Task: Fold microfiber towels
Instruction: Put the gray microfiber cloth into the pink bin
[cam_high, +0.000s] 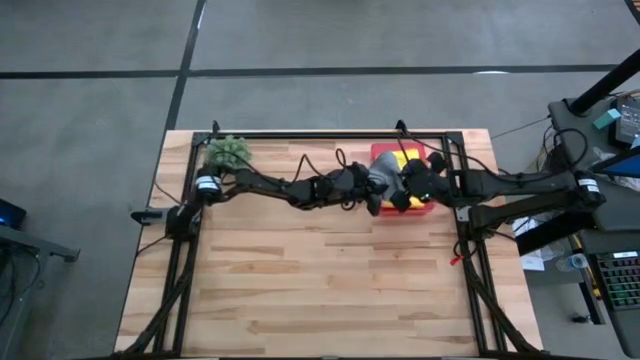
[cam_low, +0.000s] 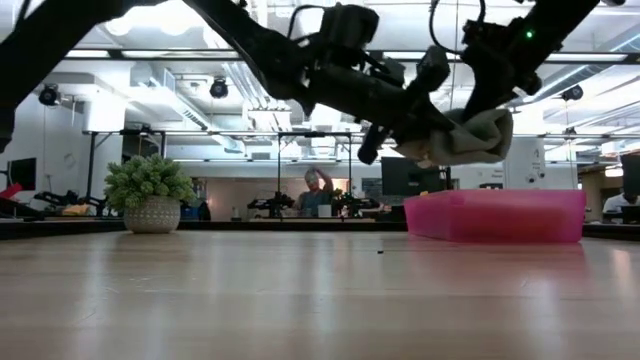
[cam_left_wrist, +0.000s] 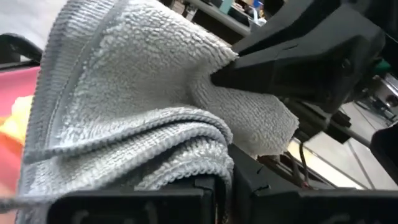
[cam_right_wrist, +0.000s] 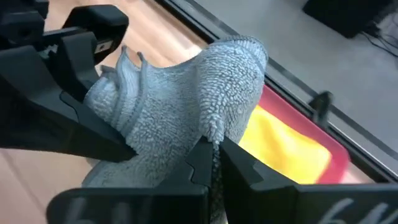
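Observation:
The grey microfiber towel (cam_high: 383, 178) is bunched and held in the air between both grippers, over the left edge of the pink tray (cam_high: 425, 208). In the low view the towel (cam_low: 472, 135) hangs clear above the tray (cam_low: 500, 215). My left gripper (cam_high: 374, 200) is shut on it from the table's left, my right gripper (cam_high: 402, 192) from the right. A yellow towel (cam_right_wrist: 292, 146) lies in the tray. The blue and lime green towels are out of view. My left gripper pinches a folded, several-layer bunch of the grey towel (cam_left_wrist: 186, 149) between its two fingers. The hemmed edge (cam_left_wrist: 68, 106) rises away from the fingers, and the towel is lifted clear. My right gripper pinches the towel's lower bunched part (cam_right_wrist: 208, 127) between its two fingers. The cloth bulges slack beyond the fingers. Its fingers (cam_left_wrist: 249, 65) also show in the left wrist view, closed on the towel's far part.
A spiky green plant (cam_high: 228, 152) in a pot stands at the table's far left corner. The pink tray sits at the far right. The wooden table top (cam_high: 320, 280) stretches toward the near edge. A person (cam_low: 316, 190) shows in the room behind.

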